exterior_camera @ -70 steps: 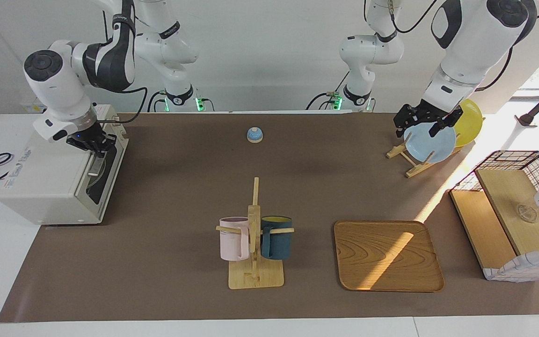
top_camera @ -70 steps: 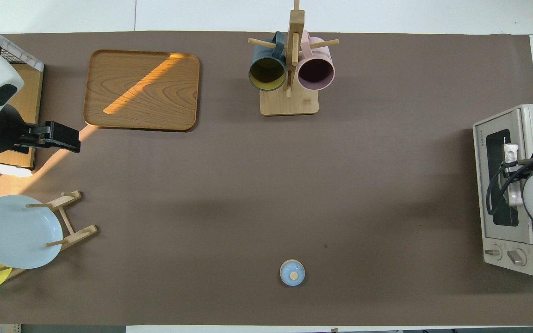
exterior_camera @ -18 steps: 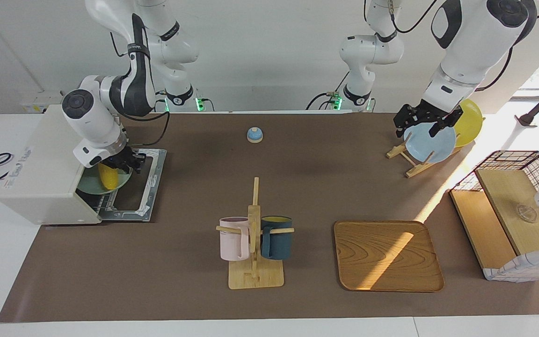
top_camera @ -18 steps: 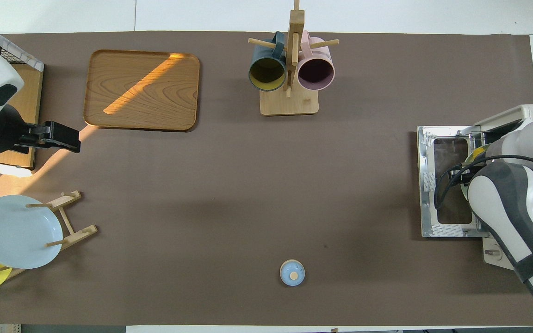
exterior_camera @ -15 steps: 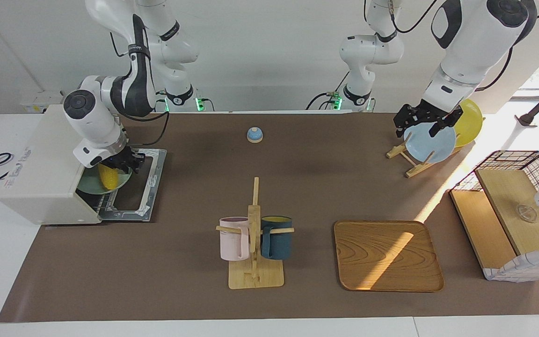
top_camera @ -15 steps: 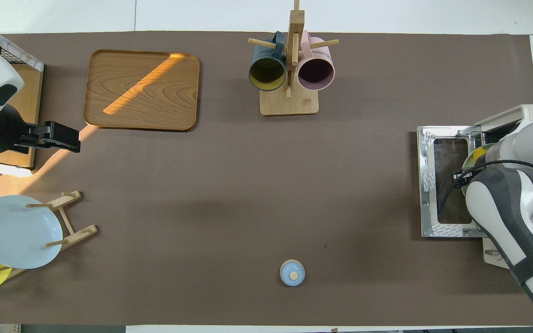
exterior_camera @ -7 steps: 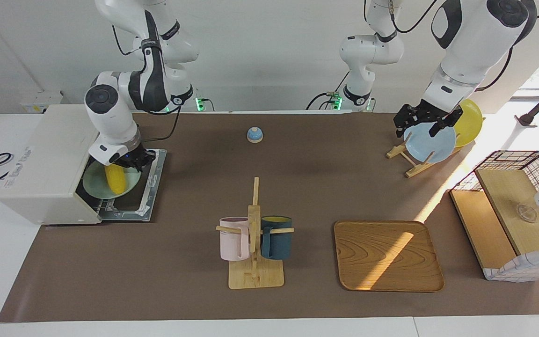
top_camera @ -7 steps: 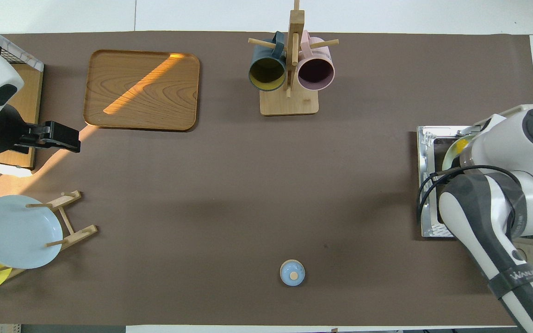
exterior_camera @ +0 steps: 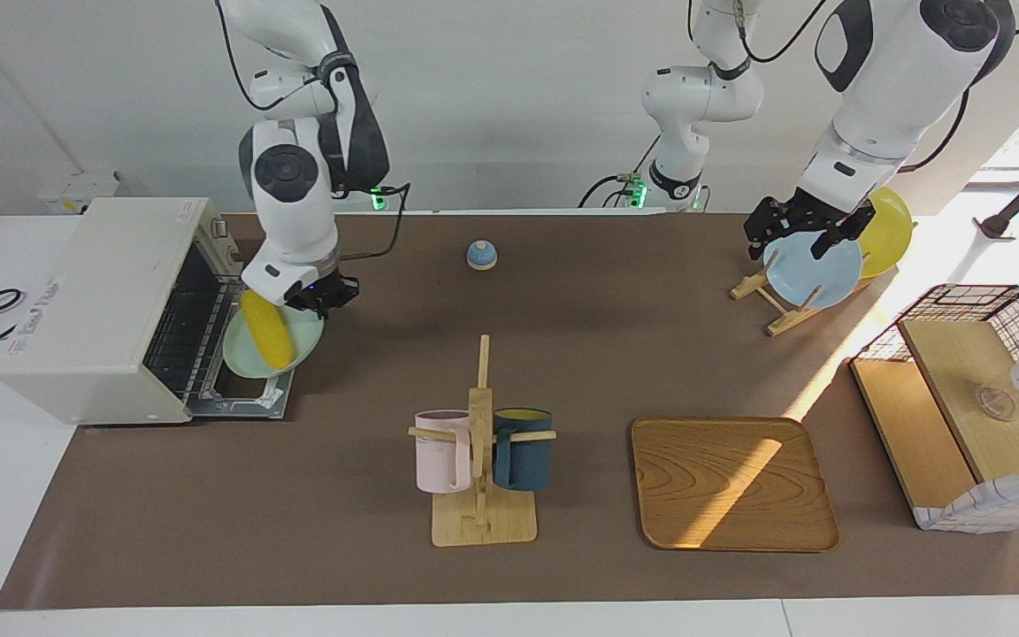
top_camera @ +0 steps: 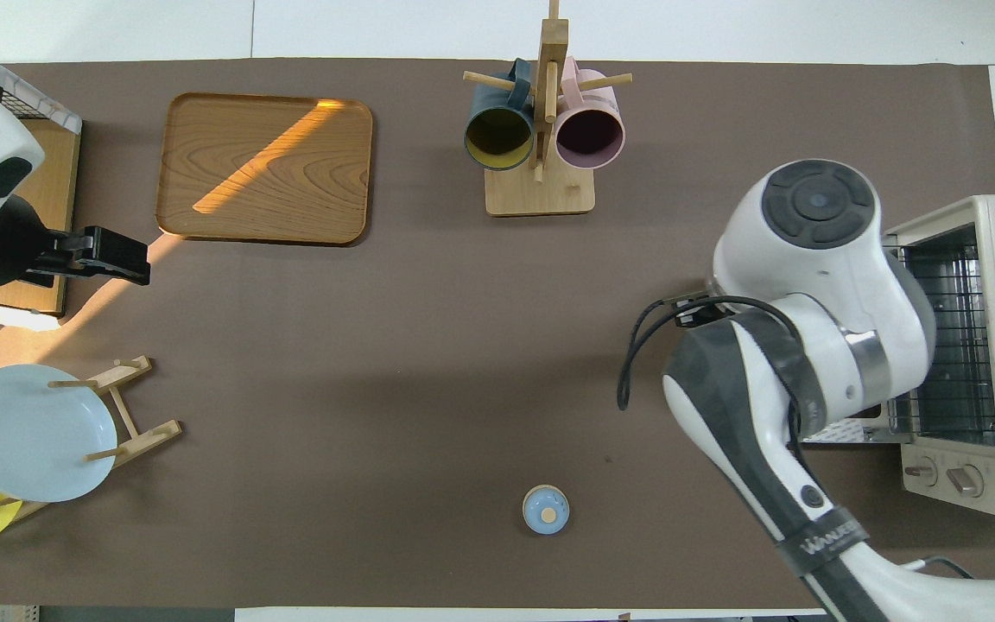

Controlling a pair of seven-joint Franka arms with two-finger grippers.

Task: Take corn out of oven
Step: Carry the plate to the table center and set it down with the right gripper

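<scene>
The corn [exterior_camera: 267,331] lies on a pale green plate [exterior_camera: 297,349], and both are now outside the oven [exterior_camera: 103,310], lifted clear of the wire rack and hanging over the dropped door [exterior_camera: 255,400] at the right arm's end of the table [exterior_camera: 563,354]. Half a second ago plate and cob were still in the oven's mouth; a second ago they sat deeper on the rack. The plate tilts, its lower edge toward the oven, and the cob rests along that slope without having slid off.

The right gripper [exterior_camera: 319,296] is clamped on the plate's rim at the edge nearer the robots, so it carries the plate and not the cob itself. In the overhead view the right arm's wrist hides gripper, plate and corn alike; only the emptied rack shows inside the oven [top_camera: 972,345].

So the extraction is, I judge, essentially done; what remains is a set-down on the open mat, with the tilt the main risk.

The left gripper [exterior_camera: 797,232] waits over the blue plate [exterior_camera: 815,270] on its rack [exterior_camera: 770,305], near the corner at the left arm's end; it is fully open.
</scene>
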